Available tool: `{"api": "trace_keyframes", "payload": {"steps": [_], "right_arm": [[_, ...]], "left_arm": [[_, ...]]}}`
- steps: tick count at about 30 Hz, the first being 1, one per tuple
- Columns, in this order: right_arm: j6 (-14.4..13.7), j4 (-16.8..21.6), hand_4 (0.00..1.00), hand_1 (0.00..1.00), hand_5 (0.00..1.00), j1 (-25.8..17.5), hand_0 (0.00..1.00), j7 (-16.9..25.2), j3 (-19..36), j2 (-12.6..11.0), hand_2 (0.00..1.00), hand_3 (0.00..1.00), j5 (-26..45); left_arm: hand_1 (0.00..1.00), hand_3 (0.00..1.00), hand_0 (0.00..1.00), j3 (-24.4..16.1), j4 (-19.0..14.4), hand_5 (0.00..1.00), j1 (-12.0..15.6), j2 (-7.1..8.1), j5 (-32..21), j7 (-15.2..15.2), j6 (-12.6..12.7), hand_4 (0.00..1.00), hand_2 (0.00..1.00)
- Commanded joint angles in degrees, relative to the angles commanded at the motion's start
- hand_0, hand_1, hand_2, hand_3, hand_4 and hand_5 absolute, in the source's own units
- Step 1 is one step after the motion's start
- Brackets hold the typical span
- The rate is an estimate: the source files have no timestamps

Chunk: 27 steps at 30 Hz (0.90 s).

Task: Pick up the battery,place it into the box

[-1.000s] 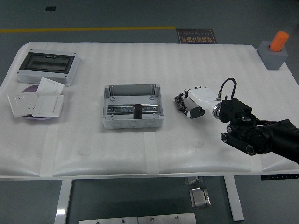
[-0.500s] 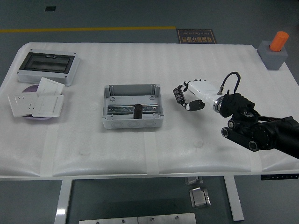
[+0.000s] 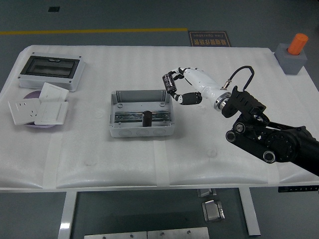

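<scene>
The right hand (image 3: 185, 89) has its fingers curled around a battery (image 3: 170, 82), held upright in the air just beside the box (image 3: 141, 114) below-left of it. The battery looks small, rigid, smooth, likely slippery; gripping its sides suits it.

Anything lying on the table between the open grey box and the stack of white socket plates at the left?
Nothing in the head view: between the box and the socket plates there is only bare white table.
</scene>
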Motion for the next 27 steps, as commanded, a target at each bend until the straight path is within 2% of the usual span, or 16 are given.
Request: {"api": "trace_keyframes", "payload": {"steps": [1,2,7,8,13,14,19,20,24,27], "right_arm": [[0.6,0.1,0.525,0.752,0.204,-0.4,0.952,-0.3,0.3,0.6,0.706,0.719,-0.2],[0.9,0.1,0.576,0.752,0.241,-0.7,0.951,-0.4,0.5,1.2,0.709,0.719,-0.3],[1.7,-1.3,0.576,0.752,0.241,-2.9,0.951,-0.6,2.1,3.7,0.709,0.719,-0.7],[1.7,-1.5,0.815,0.794,0.432,-3.3,0.986,-0.5,2.5,4.0,0.751,0.829,-0.8],[1.9,-2.1,0.815,0.794,0.432,-3.8,0.986,-0.3,3.1,4.6,0.751,0.829,-1.4],[1.9,-2.2,0.939,0.83,0.541,-3.9,0.998,-0.3,3.2,4.6,0.789,0.91,-1.5],[2.1,-2.4,0.939,0.83,0.541,-4.0,0.998,-0.1,3.3,4.5,0.789,0.91,-1.8],[2.1,-2.5,0.998,0.835,0.592,-4.0,0.998,-0.1,3.3,4.5,0.792,0.948,-1.8],[2.1,-2.7,0.998,0.835,0.592,-4.1,0.998,0.0,3.4,4.3,0.792,0.948,-1.6],[1.8,-2.2,0.998,0.838,0.629,-4.6,0.998,0.4,4.7,3.2,0.793,0.959,-0.7]], "left_arm": [[0.63,0.531,0.615,-0.1,0.0,0.152,0.0,0.06,0.0,0.0,0.0,0.549,0.416],[0.631,0.53,0.615,-0.1,0.0,0.153,0.0,0.1,0.1,0.1,0.0,0.552,0.415],[0.631,0.53,0.615,-0.1,0.0,0.153,0.0,0.1,0.1,0.3,-0.2,0.552,0.415],[0.63,0.527,0.614,-0.1,0.0,0.152,0.1,0.08,0.1,0.4,-0.2,0.559,0.414],[0.63,0.527,0.614,-0.1,0.0,0.152,0.1,0.1,0.3,0.5,-0.4,0.559,0.414],[0.629,0.525,0.614,-0.2,0.0,0.147,0.1,0.11,0.4,0.6,-0.4,0.563,0.413],[0.629,0.525,0.614,-0.3,0.0,0.147,0.2,0.11,0.6,0.8,-0.5,0.563,0.413],[0.622,0.506,0.615,-0.3,0.0,0.106,0.2,0.1,0.6,0.8,-0.5,0.603,0.409],[0.622,0.506,0.615,-0.2,0.0,0.106,0.1,0.11,0.6,0.8,-0.5,0.603,0.409],[0.622,0.502,0.615,-0.1,0.0,0.114,0.1,0.12,0.4,0.7,-0.5,0.597,0.406]]}}
